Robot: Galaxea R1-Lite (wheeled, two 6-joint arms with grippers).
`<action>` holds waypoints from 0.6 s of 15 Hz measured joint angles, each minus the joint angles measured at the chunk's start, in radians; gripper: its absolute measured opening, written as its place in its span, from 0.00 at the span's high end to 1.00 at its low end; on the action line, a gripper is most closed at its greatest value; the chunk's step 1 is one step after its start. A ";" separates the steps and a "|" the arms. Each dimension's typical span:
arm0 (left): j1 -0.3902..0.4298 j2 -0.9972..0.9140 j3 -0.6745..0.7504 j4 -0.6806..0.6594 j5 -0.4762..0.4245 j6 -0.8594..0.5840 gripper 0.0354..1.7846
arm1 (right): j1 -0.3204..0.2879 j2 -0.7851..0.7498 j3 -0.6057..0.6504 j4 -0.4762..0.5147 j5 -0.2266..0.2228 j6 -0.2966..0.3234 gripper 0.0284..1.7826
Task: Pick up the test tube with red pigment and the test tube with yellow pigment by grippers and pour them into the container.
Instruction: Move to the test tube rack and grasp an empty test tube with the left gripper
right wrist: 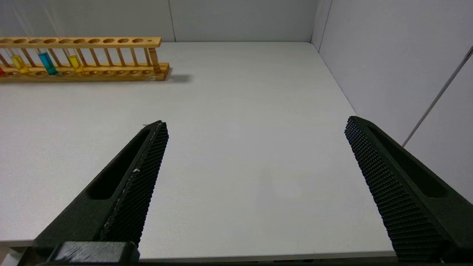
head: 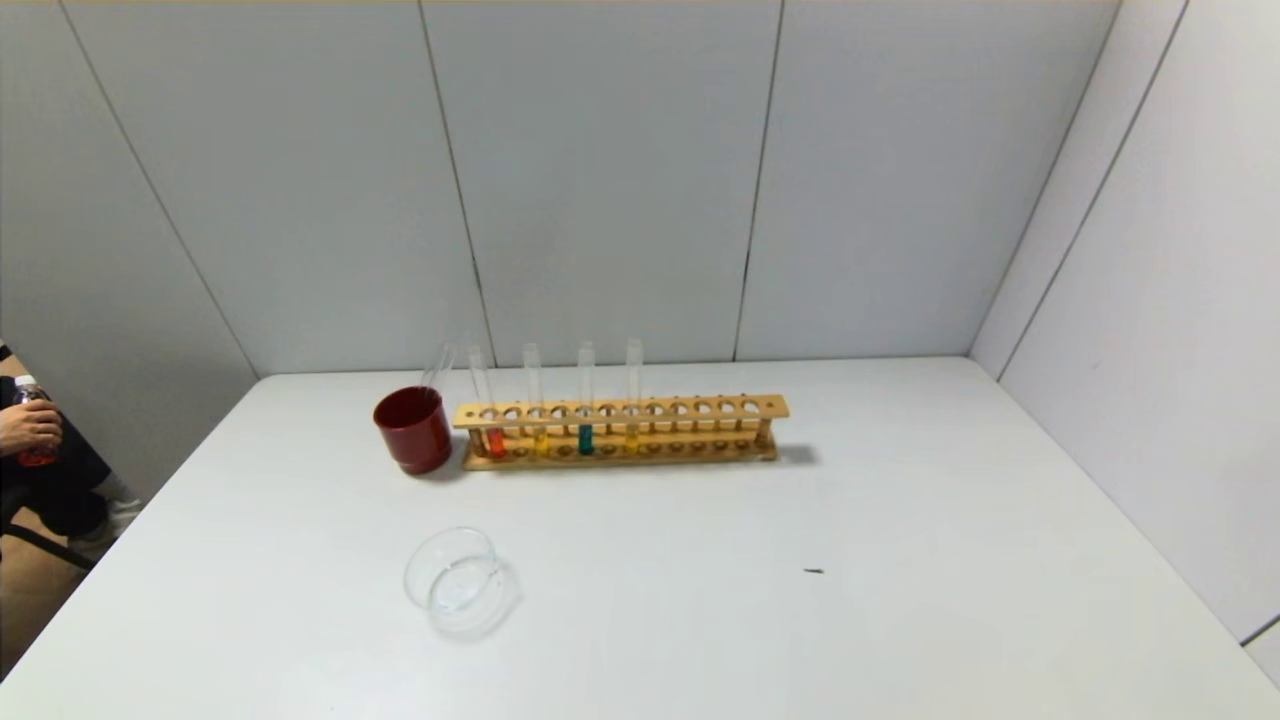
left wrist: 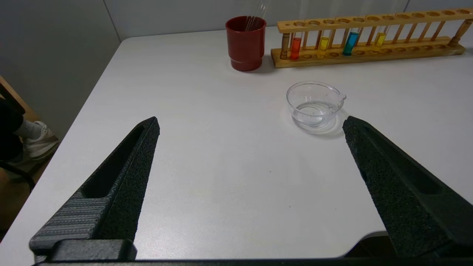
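The red-pigment test tube (head: pixel 492 425) stands upright at the left end of a wooden rack (head: pixel 700 408); it also shows in the left wrist view (left wrist: pixel 295 47). Two yellow-pigment tubes (head: pixel 540 425) (head: pixel 632 420) stand in the same rack, one on each side of a teal tube (head: pixel 585 425). The clear glass container (head: pixel 460 582) sits on the table in front of the rack, holding a little clear liquid (left wrist: pixel 314 105). My left gripper (left wrist: pixel 251 125) is open and empty over the near left table edge. My right gripper (right wrist: pixel 255 123) is open and empty over the near right edge. Neither shows in the head view.
A dark red cup (head: pixel 413 430) with an empty glass tube leaning in it stands just left of the rack. A person sits beyond the table's left edge (head: pixel 30 430). Grey walls close the back and right. A small dark speck (head: pixel 813 571) lies on the white table (head: pixel 900 600).
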 joint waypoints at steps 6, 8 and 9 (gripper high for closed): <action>0.000 0.000 0.000 0.000 0.006 -0.006 0.02 | 0.000 0.000 0.000 0.000 -0.001 0.000 0.02; 0.000 0.000 0.000 0.000 0.006 -0.004 0.02 | 0.000 0.000 0.000 0.000 0.000 0.000 0.02; 0.000 0.000 0.000 0.000 0.005 -0.001 0.02 | 0.000 0.000 0.000 0.000 0.000 0.000 0.02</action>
